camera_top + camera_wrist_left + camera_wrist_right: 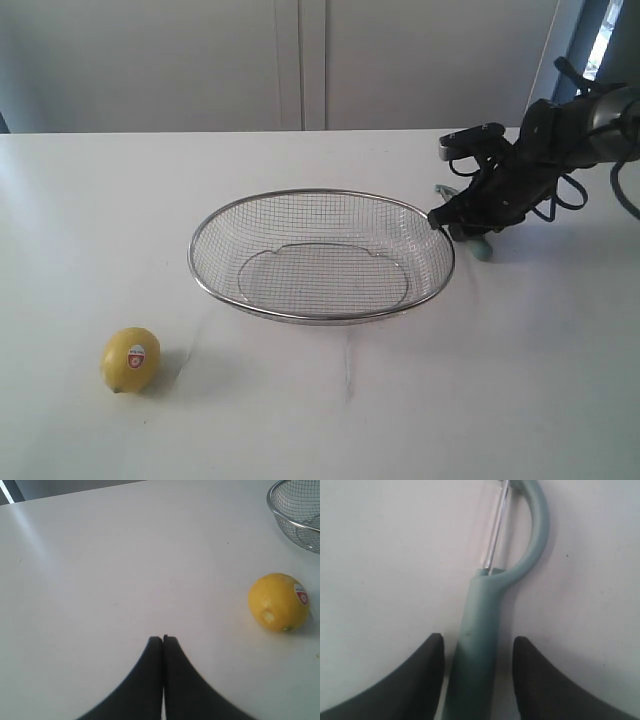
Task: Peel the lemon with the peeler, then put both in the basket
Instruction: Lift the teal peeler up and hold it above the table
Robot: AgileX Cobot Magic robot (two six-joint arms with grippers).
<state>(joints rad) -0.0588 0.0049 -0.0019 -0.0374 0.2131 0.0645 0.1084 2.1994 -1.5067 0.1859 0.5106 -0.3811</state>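
Right gripper [477, 642]: is being held low over the white table [520, 390], just beside the right-hand end of the basket [320, 319] in the exterior view. Its jaws are being held apart, with one dark finger [420, 675] on each side of the peeler [487, 592]. A thin strip of table is being shown between each finger and the teal handle, so nothing is being gripped.

Peeler: is lying flat on the table. The handle is being straddled by the fingers, and the curved head and silver blade are pointing away from the wrist camera. In the exterior view only scraps of teal are being shown under the black arm [550, 150], close to the basket's rim. Whether it touches the rim cannot be told.

Left gripper [163, 639]: its fingers are being held pressed together, tip to tip, with nothing between them. It is being held above bare table, and the lemon [278, 602] is lying off to one side, apart from it.

Lemon: is sitting on the table at the front left of the exterior view, well apart from the basket, with its red-and-white sticker being shown to the camera.

Basket: is standing upright at the middle of the table.
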